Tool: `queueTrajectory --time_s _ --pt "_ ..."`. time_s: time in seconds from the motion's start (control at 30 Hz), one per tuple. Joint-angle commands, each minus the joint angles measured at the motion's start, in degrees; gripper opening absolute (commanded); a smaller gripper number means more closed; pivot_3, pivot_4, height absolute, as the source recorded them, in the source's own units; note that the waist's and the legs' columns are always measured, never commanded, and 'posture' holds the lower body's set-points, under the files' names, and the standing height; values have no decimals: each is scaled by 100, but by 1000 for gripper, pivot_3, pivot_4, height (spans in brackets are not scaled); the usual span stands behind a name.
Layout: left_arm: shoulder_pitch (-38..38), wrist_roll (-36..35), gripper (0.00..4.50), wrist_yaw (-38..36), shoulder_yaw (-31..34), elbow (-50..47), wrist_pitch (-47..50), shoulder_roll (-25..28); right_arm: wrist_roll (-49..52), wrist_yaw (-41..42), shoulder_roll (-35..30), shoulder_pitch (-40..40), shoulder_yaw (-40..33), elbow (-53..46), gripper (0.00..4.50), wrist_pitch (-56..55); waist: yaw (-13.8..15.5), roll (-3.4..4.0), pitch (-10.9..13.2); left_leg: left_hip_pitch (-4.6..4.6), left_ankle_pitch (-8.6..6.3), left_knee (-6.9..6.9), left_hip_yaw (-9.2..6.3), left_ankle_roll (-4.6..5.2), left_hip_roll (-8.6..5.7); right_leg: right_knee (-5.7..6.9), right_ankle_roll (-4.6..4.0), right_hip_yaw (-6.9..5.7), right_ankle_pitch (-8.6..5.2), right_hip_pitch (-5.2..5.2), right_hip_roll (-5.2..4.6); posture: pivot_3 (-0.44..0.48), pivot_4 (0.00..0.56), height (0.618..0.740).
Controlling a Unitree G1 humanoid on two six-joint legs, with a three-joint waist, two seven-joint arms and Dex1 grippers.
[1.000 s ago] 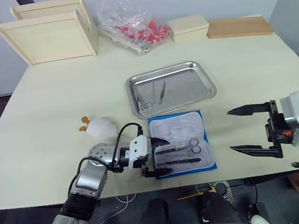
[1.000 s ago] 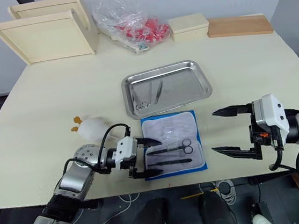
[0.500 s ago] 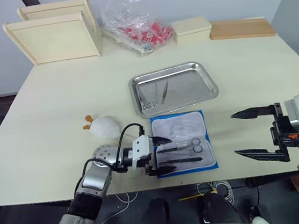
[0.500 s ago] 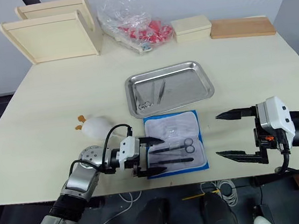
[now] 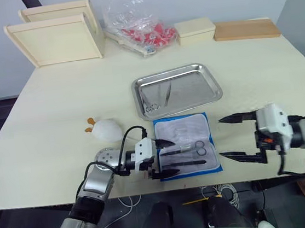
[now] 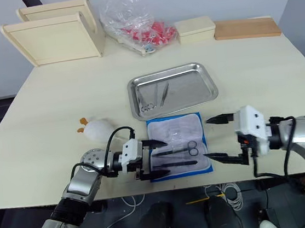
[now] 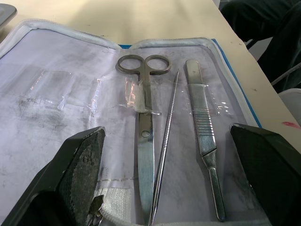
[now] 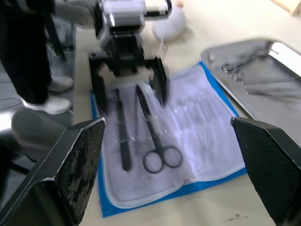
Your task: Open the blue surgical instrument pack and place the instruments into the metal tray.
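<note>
The blue surgical instrument pack (image 5: pixel 215 165) lies open near the table's front edge, pale lining up. In its clear pockets lie the instruments: scissors (image 7: pixel 145 136), a thin probe (image 7: pixel 164 155) and a scalpel handle (image 7: pixel 203 141). My left gripper (image 5: pixel 172 157) is open at the pack's left end, its fingers straddling the tool tips. My right gripper (image 5: pixel 220 138) is open just off the pack's right edge, holding nothing. The metal tray (image 5: pixel 195 81) sits just behind the pack, with a few slim tools (image 5: pixel 164 93) in its left half.
A white plush toy (image 5: pixel 106 130) lies left of the pack. Along the back stand pale wooden boxes (image 5: pixel 56 39), a clear bag of red items (image 5: pixel 140 30), a small pale box (image 5: pixel 194 29) and a wooden board (image 5: pixel 244 28).
My right gripper has moved left, from well off to the side to close beside the pack's right edge. The left gripper and the tools have stayed put.
</note>
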Motion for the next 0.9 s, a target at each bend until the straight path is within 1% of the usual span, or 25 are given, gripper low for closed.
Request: queueTrajectory --time_s 0.03,0.13,0.3,0.47,0.63,0.9 --pt "156 318 4480 -57 -283 409 111 99 -682 -246 139 -283 532 211 4500 -79 1 6 -6 0 0 0 0 0 0 0 0 0 0 0 0 0 150 740" --pt "132 344 4480 -15 -312 451 120 88 -1031 -313 238 -496 897 410 4500 1 9 10 -10 0 0 0 1 0 -1 1 -2 -1 1 0 1 0 150 740" --pt "108 345 4480 31 -333 483 141 74 -1477 -423 633 -1036 1455 754 4500 195 2 15 -20 4 0 1 3 0 -1 5 -4 0 1 0 2 0 150 740" --pt "111 360 4480 60 -368 497 114 57 -1985 -391 806 -1410 1971 1058 4500 285 8 16 -27 2 0 3 2 0 -3 6 -22 0 13 0 2 0 150 740" --pt "80 425 4480 165 -363 583 25 47 -2263 -477 1094 -1607 2206 1342 4500 294 11 18 -33 4 1 3 3 1 -4 6 -24 -1 13 0 2 0 150 740" --pt "42 471 4480 240 -361 645 0 56 -2624 -264 1190 -1726 2577 1596 4500 449 13 22 -45 5 1 5 5 1 -5 10 -24 1 14 1 2 0 150 740"
